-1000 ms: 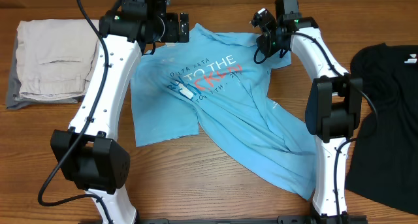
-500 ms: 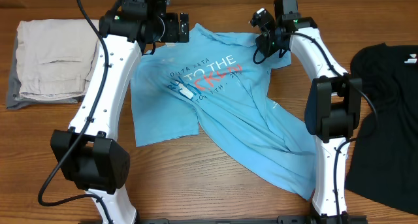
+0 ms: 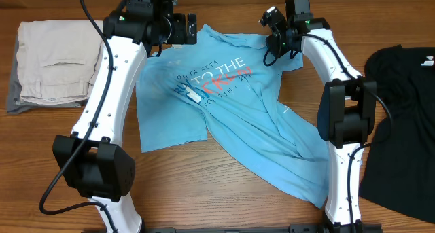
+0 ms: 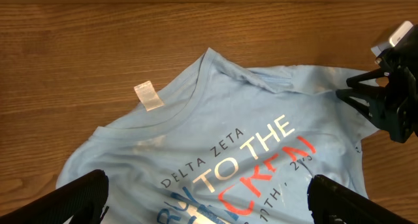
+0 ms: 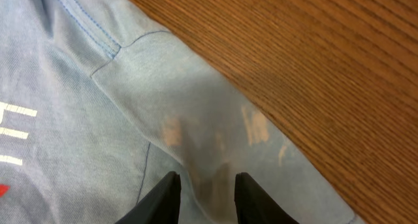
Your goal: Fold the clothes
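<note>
The light blue T-shirt (image 3: 231, 117) lies rumpled on the wooden table, its chest lettering (image 3: 214, 80) facing up. My left gripper (image 3: 185, 29) hovers over the collar, open wide with nothing between its fingers (image 4: 81, 198); below it show the collar (image 4: 209, 61), a white tag (image 4: 147, 95) and the lettering (image 4: 255, 159). At the shirt's far right shoulder, my right gripper (image 3: 272, 22) has its fingers part open just over the sleeve cloth (image 5: 206, 178), holding nothing. That gripper (image 4: 385, 103) also shows at the right edge of the left wrist view.
A folded beige garment (image 3: 51, 60) lies on a grey one (image 3: 13, 102) at the far left. A black garment (image 3: 401, 124) is spread at the right edge. Bare wood (image 5: 313, 61) lies just beyond the sleeve.
The right gripper has stayed in place at the sleeve. The left arm and the shirt have not visibly moved.
</note>
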